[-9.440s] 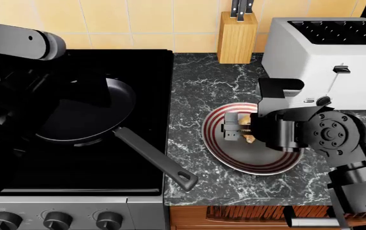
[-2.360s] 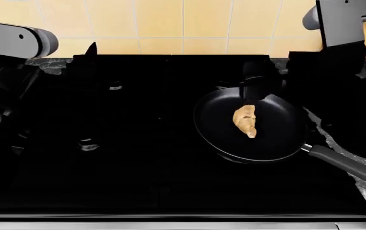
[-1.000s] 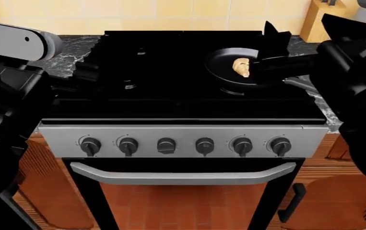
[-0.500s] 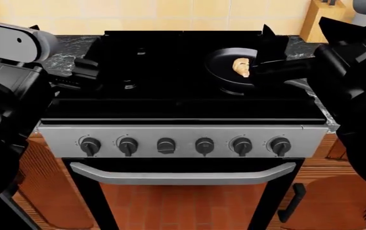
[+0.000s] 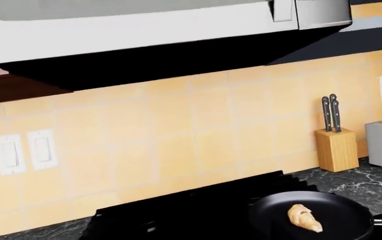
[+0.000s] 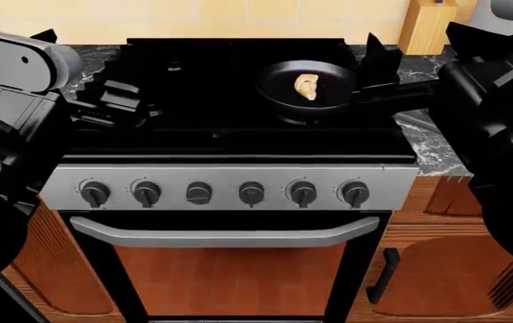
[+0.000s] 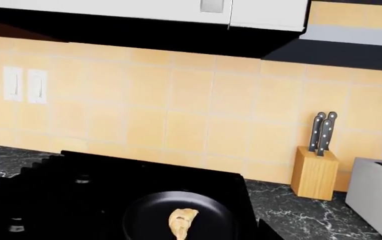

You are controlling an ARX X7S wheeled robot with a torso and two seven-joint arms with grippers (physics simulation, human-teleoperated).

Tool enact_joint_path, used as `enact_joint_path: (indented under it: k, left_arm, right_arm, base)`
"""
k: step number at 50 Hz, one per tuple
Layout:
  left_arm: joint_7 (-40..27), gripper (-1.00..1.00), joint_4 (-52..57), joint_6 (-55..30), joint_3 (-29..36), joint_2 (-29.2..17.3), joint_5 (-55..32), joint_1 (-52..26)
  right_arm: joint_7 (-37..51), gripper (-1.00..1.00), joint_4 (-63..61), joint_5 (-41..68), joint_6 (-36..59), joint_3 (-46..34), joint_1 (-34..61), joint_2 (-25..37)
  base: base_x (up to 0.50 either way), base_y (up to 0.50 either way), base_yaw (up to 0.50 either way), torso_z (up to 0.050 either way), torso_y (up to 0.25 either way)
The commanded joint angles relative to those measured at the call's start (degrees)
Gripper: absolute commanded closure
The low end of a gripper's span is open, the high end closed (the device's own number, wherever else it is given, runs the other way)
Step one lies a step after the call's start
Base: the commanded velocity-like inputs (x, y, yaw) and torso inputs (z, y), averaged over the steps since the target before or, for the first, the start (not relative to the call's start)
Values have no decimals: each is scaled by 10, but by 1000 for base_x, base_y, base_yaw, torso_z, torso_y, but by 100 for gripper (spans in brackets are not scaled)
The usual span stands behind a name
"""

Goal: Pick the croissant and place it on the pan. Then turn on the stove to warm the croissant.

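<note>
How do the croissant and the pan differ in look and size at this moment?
The croissant is pale tan-golden and lumpy; the pan is matte black and smooth. The croissant is curved and far smaller; the pan is round, with its handle hidden in the head view. Both sit on the stove, croissant inside pan.

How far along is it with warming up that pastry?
The first half looks done: the croissant lies in the pan on the stove. Right now neither arm is touching a knob; both hang beside the stovetop, their hands too dark to read. Still left: turning one of the six knobs on the front panel, probably the pan's burner.
</note>
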Motion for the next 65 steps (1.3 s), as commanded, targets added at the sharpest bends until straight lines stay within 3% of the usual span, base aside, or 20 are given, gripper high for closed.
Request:
enact_joint_path:
  k: [1,32,65]
  left_arm:
    - [3,-100,-2,-7,4,-4,-8,-5]
    - [14,-100,-1,-1,15,-10,1,-8]
    - [18,-100,-4,8,14,-11,-6,-5]
  right_arm:
    - [-3,-100,-1,-3,-2,-1,2,1]
    - [-2,-100,-6,-16,-12,-5,-4,1]
    - [102,-100,-32,13,-46,13,-89,12]
  base:
    - [0,0,0,-50,0]
    - [0,0,0,-50,0]
    - [0,0,0,-50,0]
